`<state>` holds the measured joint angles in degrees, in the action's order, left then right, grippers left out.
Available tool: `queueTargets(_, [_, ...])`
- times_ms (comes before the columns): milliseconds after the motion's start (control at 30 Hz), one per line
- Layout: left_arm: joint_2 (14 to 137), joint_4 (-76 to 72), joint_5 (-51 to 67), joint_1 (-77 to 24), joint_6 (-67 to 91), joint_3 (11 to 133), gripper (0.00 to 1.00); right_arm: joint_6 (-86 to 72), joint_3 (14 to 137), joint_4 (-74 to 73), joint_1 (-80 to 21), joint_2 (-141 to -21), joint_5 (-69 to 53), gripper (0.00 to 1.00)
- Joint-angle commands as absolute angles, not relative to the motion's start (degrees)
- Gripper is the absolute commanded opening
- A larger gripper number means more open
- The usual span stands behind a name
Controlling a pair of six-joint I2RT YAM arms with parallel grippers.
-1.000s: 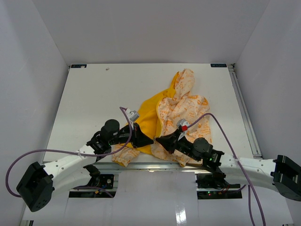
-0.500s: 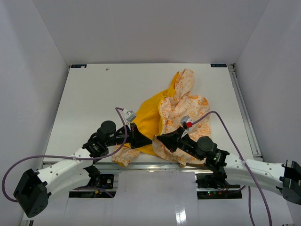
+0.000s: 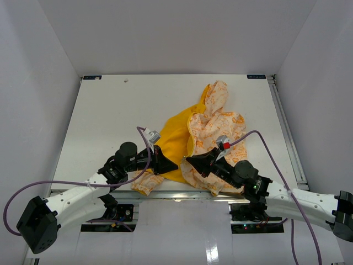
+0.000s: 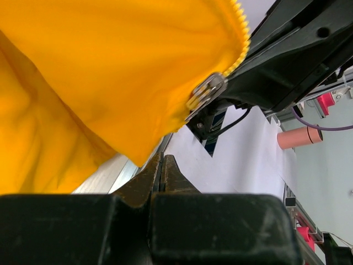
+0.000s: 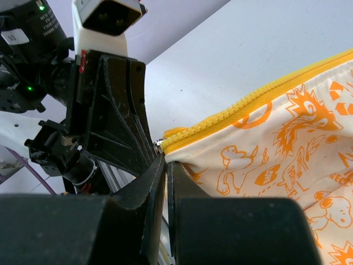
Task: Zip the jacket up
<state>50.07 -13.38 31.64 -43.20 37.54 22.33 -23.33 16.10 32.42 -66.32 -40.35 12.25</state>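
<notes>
The jacket (image 3: 216,125) lies crumpled at the table's middle, its cream side with orange print on the right and its yellow lining (image 3: 174,138) spread open to the left. My left gripper (image 3: 175,164) is shut beside the yellow lining's bottom corner (image 4: 132,138), and the metal zipper slider (image 4: 205,93) hangs just above its tips (image 4: 161,159). My right gripper (image 3: 188,161) faces it, almost tip to tip. It is shut (image 5: 166,160) on the cream panel's bottom corner, just under the end of the yellow zipper teeth (image 5: 248,99).
Both grippers work right at the table's near edge rail (image 3: 182,193). White walls close the left, back and right sides of the white table (image 3: 110,110). Purple cables (image 3: 259,138) arch over both arms. A pink cylinder (image 4: 300,137) stands off the table.
Both arms have shifted slightly; the right gripper drifted a little right and away from the left one. Both grippers are still shut.
</notes>
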Motion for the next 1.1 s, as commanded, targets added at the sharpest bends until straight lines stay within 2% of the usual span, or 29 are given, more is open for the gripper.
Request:
queueTargets(0, [51.02, -14.86, 31.72, -42.98, 37.76, 20.81, 0.00, -22.50, 16.75, 34.31, -66.09, -39.34, 14.53, 0.08])
queueTargets(67, [51.23, -15.25, 31.97, -42.98, 37.79, 20.74, 0.00, -22.42, 16.86, 34.20, -66.17, -39.53, 14.28, 0.08])
queueTargets(133, [51.06, -15.32, 32.07, -42.98, 37.26, 21.34, 0.13, -22.28, 17.03, 33.92, -66.09, -39.86, 13.66, 0.08])
queueTargets(233, [48.89, -17.03, 32.65, -42.98, 36.05, 22.31, 0.40, -21.80, 17.36, 32.96, -66.09, -41.16, 13.10, 0.08])
queueTargets(333, [47.46, -17.61, 31.34, -42.98, 33.61, 23.97, 0.50, -21.79, 17.14, 32.97, -66.09, -41.93, 12.82, 0.08])
queueTargets(600, [55.49, -12.91, 31.84, -42.98, 27.95, 30.33, 0.55, -21.71, 16.72, 33.45, -66.09, -41.99, 12.27, 0.08])
queueTargets(767, [55.28, -12.51, 27.29, -42.98, 27.16, 31.26, 0.57, -21.62, 16.70, 33.42, -66.09, -42.95, 11.71, 0.08])
queueTargets(1067, [55.18, -10.47, 24.29, -42.98, 26.00, 35.83, 0.46, -21.62, 16.36, 33.40, -66.18, -42.89, 10.48, 0.08])
